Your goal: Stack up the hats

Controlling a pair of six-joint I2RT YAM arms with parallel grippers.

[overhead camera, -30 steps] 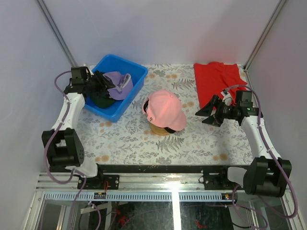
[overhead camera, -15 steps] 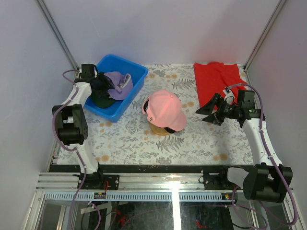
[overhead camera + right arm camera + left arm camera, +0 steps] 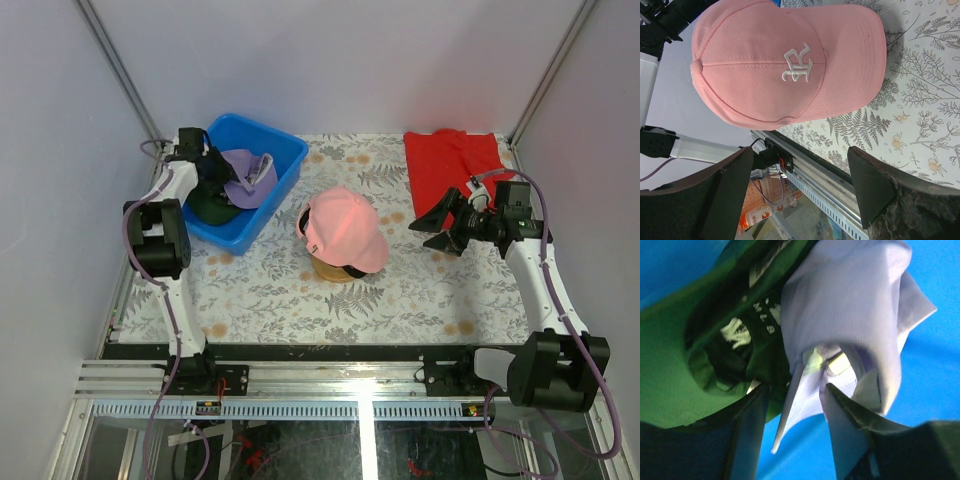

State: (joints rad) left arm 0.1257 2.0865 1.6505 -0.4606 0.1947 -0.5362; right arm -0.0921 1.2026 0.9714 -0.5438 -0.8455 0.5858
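A pink cap with a white emblem sits on top of the pile at the table's middle. A black cap's edge shows under it. A lavender cap and a dark green cap with white lettering lie in a blue bin. My left gripper is inside the bin, open, with the lavender cap's brim hanging between its jaws. My right gripper is open and empty to the right of the pink cap, which it faces.
A red cloth lies at the back right, just behind my right gripper. A wooden stand shows under the capped pile. The bin's walls enclose my left gripper. The metal rail runs along the near edge.
My left arm has folded in towards the bin's left side, with its gripper staying over the caps in the bin. My right gripper has shifted slightly back.
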